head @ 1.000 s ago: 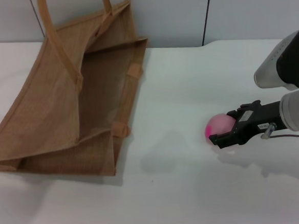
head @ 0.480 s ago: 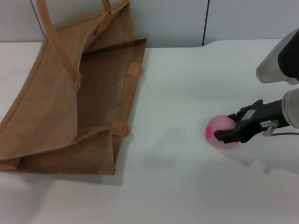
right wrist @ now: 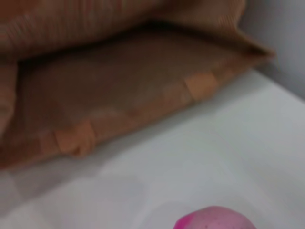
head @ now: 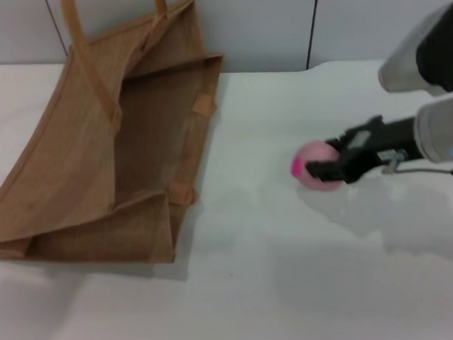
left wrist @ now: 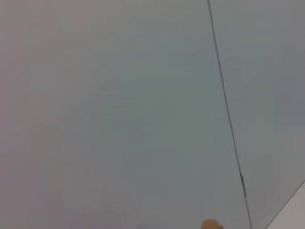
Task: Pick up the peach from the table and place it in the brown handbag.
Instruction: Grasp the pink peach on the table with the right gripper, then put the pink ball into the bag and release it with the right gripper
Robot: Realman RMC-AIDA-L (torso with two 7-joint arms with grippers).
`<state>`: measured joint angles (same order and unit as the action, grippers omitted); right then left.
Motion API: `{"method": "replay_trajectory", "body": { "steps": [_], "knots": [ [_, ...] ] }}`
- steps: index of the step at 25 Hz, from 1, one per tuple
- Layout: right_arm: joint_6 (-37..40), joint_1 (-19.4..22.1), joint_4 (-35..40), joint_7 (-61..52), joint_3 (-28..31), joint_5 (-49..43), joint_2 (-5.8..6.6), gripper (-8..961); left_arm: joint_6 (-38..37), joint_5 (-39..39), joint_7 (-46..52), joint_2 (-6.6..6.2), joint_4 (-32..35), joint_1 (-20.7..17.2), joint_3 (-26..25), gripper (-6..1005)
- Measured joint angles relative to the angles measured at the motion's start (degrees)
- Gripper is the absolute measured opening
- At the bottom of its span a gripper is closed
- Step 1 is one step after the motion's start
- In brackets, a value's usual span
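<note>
My right gripper [head: 325, 165] has its dark fingers [head: 347, 143] closed on the peach [head: 313, 166], one finger across the top of the fruit and the other low against its side. The peach looks lifted just clear of the table [head: 296, 274]: a soft shadow lies on the white surface below and slightly toward the near edge, though I cannot be sure of the gap. Its brighter magenta spot faces the bag side. In my right wrist view only the top of the peach [right wrist: 214, 219] shows at the frame's edge, with none of my own fingers visible there.

Behind the fingers, the black wrist runs back to a white forearm with a small blue light, reaching in from the table's right edge.

The bag [head: 102, 163] lies on its side toward the table's left edge and far side, well apart from the peach, with bare white surface between them. Its open mouth faces the right, toward the gripper, and the woven lining and two lighter handle patches [right wrist: 200, 85] show inside. One handle [head: 86, 55] arches up at the far end.

My left gripper is not visible in any view; its wrist camera shows a plain grey wall with a thin dark seam [left wrist: 226, 109], a white corner at lower right and a bit of tan at the bottom edge, so I cannot tell how its fingers stand.
</note>
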<state>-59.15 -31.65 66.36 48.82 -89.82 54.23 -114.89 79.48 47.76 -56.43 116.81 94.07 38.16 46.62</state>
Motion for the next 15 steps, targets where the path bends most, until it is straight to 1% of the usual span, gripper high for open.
{"method": "replay_trajectory", "body": {
  "steps": [2, 5, 6, 7, 10, 15],
  "knots": [
    [0.2, -1.4, 1.4, 0.0, 0.0, 0.3, -0.47, 520, -0.8, 0.1, 0.5, 0.01, 0.4, 0.1, 1.4, 110],
    [0.7, -2.5, 2.2, 0.1, -0.2, 0.9, -0.73, 489, -1.9, 0.1, 1.1, 0.08, 0.5, 0.2, 3.4, 110],
    [1.1, -2.9, 2.5, 0.2, -0.4, 1.3, -0.78, 480, -3.0, 0.1, 1.7, 0.10, 0.5, 0.3, 5.2, 110],
    [1.4, -3.4, 2.7, 0.3, -0.7, 2.0, -0.81, 471, -3.0, 0.1, 1.7, 0.10, 0.5, 0.3, 5.2, 110],
    [2.4, -4.6, 2.8, 1.2, -1.3, 4.8, -0.83, 445, -4.7, 0.1, 2.6, 0.10, 0.4, 0.4, 8.3, 110],
    [5.6, -6.8, 0.8, 3.1, -4.2, 9.5, -0.84, 411, -6.9, 0.2, 4.1, 0.08, 0.4, 0.7, 12.7, 109]
  ]
}}
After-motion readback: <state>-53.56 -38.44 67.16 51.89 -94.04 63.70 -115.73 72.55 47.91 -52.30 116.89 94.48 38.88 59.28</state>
